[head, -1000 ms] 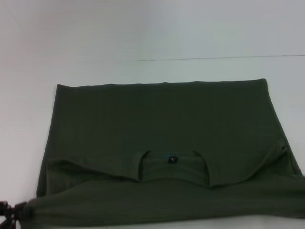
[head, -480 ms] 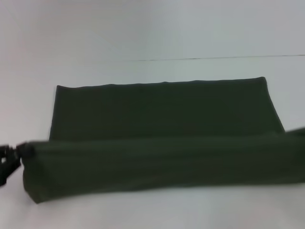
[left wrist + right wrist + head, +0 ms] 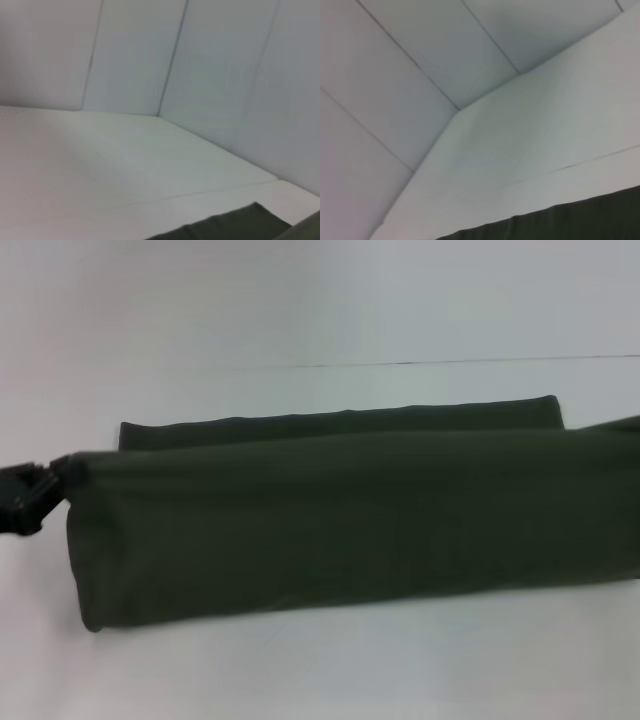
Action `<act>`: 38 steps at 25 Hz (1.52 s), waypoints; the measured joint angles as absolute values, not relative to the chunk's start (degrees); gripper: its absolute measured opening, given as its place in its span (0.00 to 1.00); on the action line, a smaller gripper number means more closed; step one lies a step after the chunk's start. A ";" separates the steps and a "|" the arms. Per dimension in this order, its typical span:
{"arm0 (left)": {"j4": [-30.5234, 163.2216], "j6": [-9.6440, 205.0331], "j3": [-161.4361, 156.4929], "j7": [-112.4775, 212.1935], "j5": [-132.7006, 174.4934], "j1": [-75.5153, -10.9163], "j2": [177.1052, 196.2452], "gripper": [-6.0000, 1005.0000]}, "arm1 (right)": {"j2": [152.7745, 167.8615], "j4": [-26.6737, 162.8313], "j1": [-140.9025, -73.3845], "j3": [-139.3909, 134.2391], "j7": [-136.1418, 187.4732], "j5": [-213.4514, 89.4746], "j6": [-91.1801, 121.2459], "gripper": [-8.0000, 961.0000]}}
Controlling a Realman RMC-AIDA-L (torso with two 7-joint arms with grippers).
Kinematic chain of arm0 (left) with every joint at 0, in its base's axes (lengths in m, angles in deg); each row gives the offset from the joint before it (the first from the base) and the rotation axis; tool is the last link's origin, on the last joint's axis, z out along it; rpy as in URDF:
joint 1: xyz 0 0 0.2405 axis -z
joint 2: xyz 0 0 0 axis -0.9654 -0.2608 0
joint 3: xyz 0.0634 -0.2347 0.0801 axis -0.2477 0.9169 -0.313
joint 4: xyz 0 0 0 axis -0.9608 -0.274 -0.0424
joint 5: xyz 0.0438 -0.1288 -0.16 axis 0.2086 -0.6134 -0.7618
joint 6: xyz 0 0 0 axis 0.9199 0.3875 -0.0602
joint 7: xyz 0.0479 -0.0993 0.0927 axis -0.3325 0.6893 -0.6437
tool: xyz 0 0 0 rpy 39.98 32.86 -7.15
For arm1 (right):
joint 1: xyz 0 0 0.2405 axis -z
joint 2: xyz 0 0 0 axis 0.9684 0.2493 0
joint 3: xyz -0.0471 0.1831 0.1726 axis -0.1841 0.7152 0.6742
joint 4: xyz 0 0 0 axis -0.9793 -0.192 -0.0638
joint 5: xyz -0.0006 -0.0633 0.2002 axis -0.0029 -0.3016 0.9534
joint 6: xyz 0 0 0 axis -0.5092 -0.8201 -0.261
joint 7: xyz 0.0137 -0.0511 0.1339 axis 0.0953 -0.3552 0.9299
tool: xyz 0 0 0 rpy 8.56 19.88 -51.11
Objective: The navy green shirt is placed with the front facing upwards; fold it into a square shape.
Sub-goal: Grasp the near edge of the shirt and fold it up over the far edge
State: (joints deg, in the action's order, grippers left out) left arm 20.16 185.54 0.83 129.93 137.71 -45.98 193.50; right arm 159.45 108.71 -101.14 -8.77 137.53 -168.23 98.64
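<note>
Head view: the navy green shirt (image 3: 330, 525) lies on the white bench (image 3: 300, 670), its near layer raised over the far hem; no lettering or label shows. The left pincer (image 3: 35, 495) is clenched on its left corner. The right pincer is out of frame.

Left wrist view: only a shirt corner (image 3: 230, 227) shows.

Right wrist view: dark cloth (image 3: 570, 220) along the edge.

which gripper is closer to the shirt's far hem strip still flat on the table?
Left. The left gripper holds the lifted fold's left corner, just near of the navy green shirt hem's left end. The right gripper is out of frame.
</note>
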 joint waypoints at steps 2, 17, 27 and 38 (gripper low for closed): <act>20.98 183.06 0.50 130.05 137.74 -45.04 193.56 0.05 | 159.68 108.60 -102.06 -10.00 138.89 -168.20 96.67 0.07; 25.96 159.34 -6.94 130.09 136.19 -38.42 195.64 0.05 | 164.76 101.98 -110.08 -19.62 137.73 -167.78 70.52 0.06; 32.13 139.47 -14.23 130.08 134.58 -33.38 195.64 0.05 | 165.37 97.99 -115.40 -23.73 134.70 -167.85 55.47 0.06; 34.25 130.78 -17.01 129.64 131.54 -31.68 195.53 0.05 | 164.93 97.27 -117.20 -25.37 131.59 -167.65 49.52 0.06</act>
State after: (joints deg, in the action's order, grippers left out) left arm 34.25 130.78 -17.01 129.64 131.54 -31.68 195.53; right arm 164.93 97.27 -117.20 -25.37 131.59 -167.65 49.52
